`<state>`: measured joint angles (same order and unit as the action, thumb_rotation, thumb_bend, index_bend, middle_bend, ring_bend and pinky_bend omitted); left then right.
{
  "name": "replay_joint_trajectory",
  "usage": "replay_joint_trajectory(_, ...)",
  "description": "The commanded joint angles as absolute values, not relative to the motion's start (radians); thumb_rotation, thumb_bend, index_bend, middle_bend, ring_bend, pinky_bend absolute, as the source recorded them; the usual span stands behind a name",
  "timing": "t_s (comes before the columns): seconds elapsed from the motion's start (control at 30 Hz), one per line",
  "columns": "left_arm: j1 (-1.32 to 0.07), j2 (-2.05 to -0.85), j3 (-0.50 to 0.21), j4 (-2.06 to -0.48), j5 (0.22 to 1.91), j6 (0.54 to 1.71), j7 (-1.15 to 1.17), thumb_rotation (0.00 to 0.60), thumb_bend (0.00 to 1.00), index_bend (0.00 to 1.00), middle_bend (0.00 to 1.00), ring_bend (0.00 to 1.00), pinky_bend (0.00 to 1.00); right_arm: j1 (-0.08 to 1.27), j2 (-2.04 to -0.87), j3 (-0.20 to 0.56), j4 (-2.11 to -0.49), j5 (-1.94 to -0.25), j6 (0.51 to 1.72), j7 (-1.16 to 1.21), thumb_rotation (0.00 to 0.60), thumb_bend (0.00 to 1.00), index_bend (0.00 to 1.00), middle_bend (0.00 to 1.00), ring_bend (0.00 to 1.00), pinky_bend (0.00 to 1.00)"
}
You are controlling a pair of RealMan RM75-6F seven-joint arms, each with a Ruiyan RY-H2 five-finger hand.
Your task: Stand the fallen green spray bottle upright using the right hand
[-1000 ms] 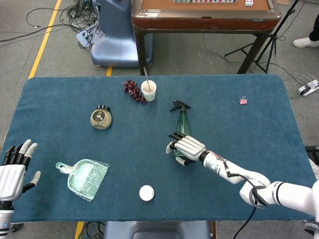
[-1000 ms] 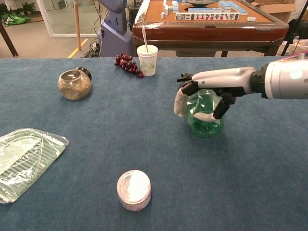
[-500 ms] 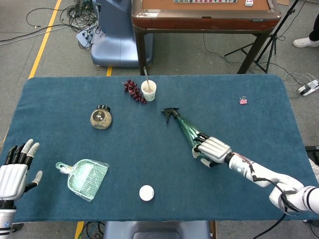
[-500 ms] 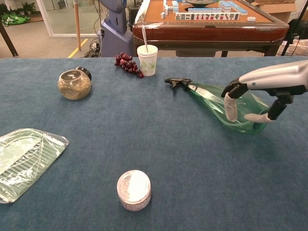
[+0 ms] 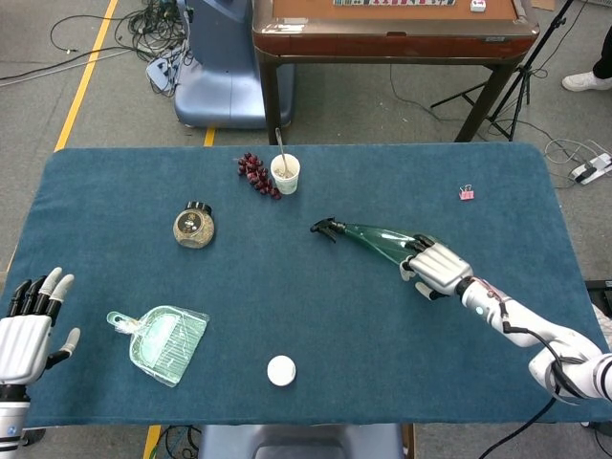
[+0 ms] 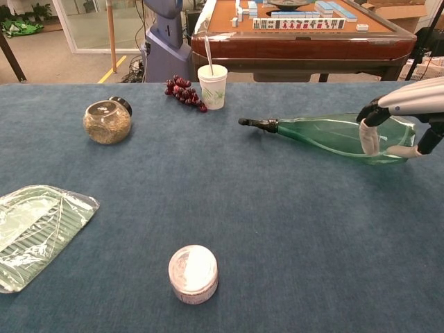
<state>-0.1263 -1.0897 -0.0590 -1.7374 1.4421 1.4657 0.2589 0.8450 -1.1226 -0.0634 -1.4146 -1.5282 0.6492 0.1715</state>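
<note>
The green spray bottle lies on its side on the blue table, black nozzle pointing left. In the chest view the green spray bottle stretches across the right half, base to the right. My right hand grips the wide base end, fingers curled over it. From the chest view the right hand wraps that base with the thumb underneath. My left hand rests at the near left table edge, fingers apart and holding nothing.
A paper cup with a spoon and dark grapes sit at the back. A round jar lies to the left, a wrapped green dustpan near left, a white round tin in front, a pink clip far right.
The right hand has swept to the right with the bottle's base. The bottle has swung from nozzle-away to lying crosswise, nozzle to the left. The left hand stayed put.
</note>
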Motion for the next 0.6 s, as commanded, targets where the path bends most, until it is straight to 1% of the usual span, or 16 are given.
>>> replay_joint_trajectory(0.03, -0.126, -1.089, -0.06, -1.735, 1.441, 1.466, 0.256, 0.6, 0.38, 0.0, 0.0, 0.0, 0.0, 0.838, -1.15, -0.037, -1.379, -1.485, 0.651, 0.101, 0.6, 0.39, 0.43, 0.39, 0.09, 0.0)
replay_joint_trajectory(0.13, -0.124, -1.088, -0.059, -1.733, 1.44, 1.467, 0.253, 0.6, 0.38, 0.0, 0.0, 0.0, 0.0, 0.827, -1.164, -0.01, -1.398, -1.454, 0.679, 0.095, 0.6, 0.29, 0.43, 0.39, 0.09, 0.0)
replay_joint_trajectory(0.3, -0.123, -1.087, -0.059, -1.73, 1.438, 1.467, 0.251, 0.6, 0.38, 0.0, 0.0, 0.0, 0.0, 0.821, -1.167, 0.022, -1.446, -1.461, 0.729, 0.14, 0.6, 0.2, 0.43, 0.39, 0.09, 0.0)
replay_joint_trajectory(0.37, -0.123, -1.088, -0.06, -1.73, 1.439, 1.468, 0.25, 0.6, 0.38, 0.0, 0.0, 0.0, 0.0, 0.823, -1.166, 0.038, -1.463, -1.457, 0.737, 0.169, 0.6, 0.19, 0.43, 0.38, 0.09, 0.0)
replay_joint_trajectory(0.4, -0.123, -1.088, -0.059, -1.729, 1.439, 1.468, 0.249, 0.6, 0.38, 0.0, 0.0, 0.0, 0.0, 0.828, -1.164, 0.046, -1.471, -1.456, 0.735, 0.183, 0.6, 0.19, 0.43, 0.37, 0.09, 0.0)
replay_joint_trajectory(0.47, -0.123, -1.088, -0.059, -1.729, 1.44, 1.468, 0.248, 0.6, 0.38, 0.0, 0.0, 0.0, 0.0, 0.839, -1.163, 0.057, -1.478, -1.455, 0.728, 0.2, 0.6, 0.26, 0.43, 0.36, 0.09, 0.0)
replay_joint_trajectory(0.5, -0.123, -1.088, -0.059, -1.729, 1.441, 1.468, 0.248, 0.6, 0.38, 0.0, 0.0, 0.0, 0.0, 0.845, -1.166, 0.065, -1.478, -1.453, 0.726, 0.204, 0.6, 0.33, 0.43, 0.34, 0.09, 0.0)
replay_joint_trajectory(0.53, -0.123, -1.088, -0.059, -1.729, 1.441, 1.468, 0.248, 0.6, 0.38, 0.0, 0.0, 0.0, 0.0, 0.849, -1.169, 0.071, -1.476, -1.451, 0.723, 0.206, 0.6, 0.39, 0.43, 0.34, 0.09, 0.0)
replay_joint_trajectory(0.57, -0.122, -1.087, -0.058, -1.73, 1.442, 1.469, 0.248, 0.6, 0.38, 0.0, 0.0, 0.0, 0.0, 0.854, -1.172, 0.076, -1.475, -1.447, 0.719, 0.206, 0.6, 0.43, 0.43, 0.33, 0.09, 0.0)
replay_joint_trajectory(0.6, -0.122, -1.087, -0.058, -1.73, 1.443, 1.47, 0.247, 0.6, 0.38, 0.0, 0.0, 0.0, 0.0, 0.862, -1.178, 0.084, -1.471, -1.439, 0.711, 0.205, 0.6, 0.5, 0.42, 0.33, 0.09, 0.0)
